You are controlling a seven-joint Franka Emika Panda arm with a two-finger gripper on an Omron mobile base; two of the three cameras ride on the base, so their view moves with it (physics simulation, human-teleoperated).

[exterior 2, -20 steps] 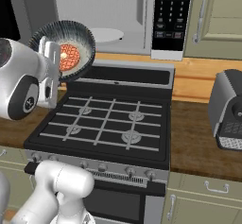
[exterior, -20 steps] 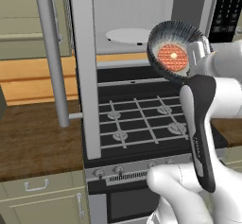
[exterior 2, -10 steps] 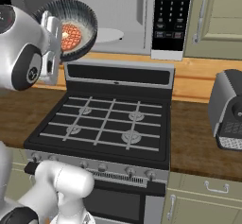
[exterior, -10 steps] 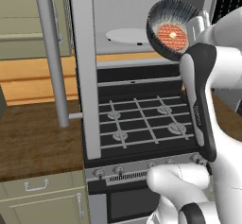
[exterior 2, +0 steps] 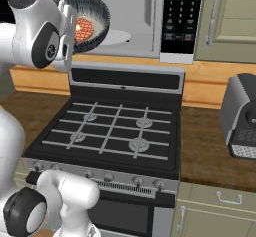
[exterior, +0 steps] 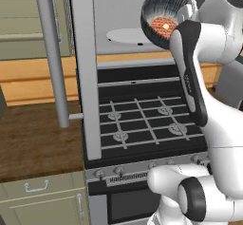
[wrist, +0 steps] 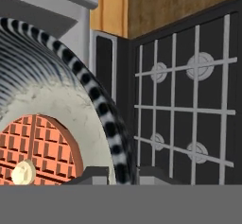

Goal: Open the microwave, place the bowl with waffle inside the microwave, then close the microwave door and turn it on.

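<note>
The microwave (exterior: 127, 6) (exterior 2: 150, 11) hangs above the stove with its cavity exposed and the white turntable (exterior: 124, 35) (exterior 2: 119, 36) showing. The microwave door (exterior: 83, 72) stands swung out to the left, its bar handle (exterior: 51, 53) in front. The speckled bowl (exterior: 161, 3) (exterior 2: 97, 11) (wrist: 106, 119) is tilted in the air just before the cavity's mouth, and the waffle (exterior: 163, 25) (exterior 2: 84, 28) (wrist: 40, 145) lies inside it. My gripper (exterior: 190, 11) (exterior 2: 67, 17) (wrist: 120, 175) is shut on the bowl's rim.
A black gas stove (exterior: 142, 124) (exterior 2: 107, 131) lies below the bowl. The black button panel (exterior 2: 182, 16) sits right of the cavity. A grey appliance (exterior 2: 242, 116) stands on the wooden counter at the right. Cabinets (exterior 2: 230, 11) flank the microwave.
The arm has lifted the bowl with the waffle upward and closer to the microwave's opening. The grip has stayed shut.
</note>
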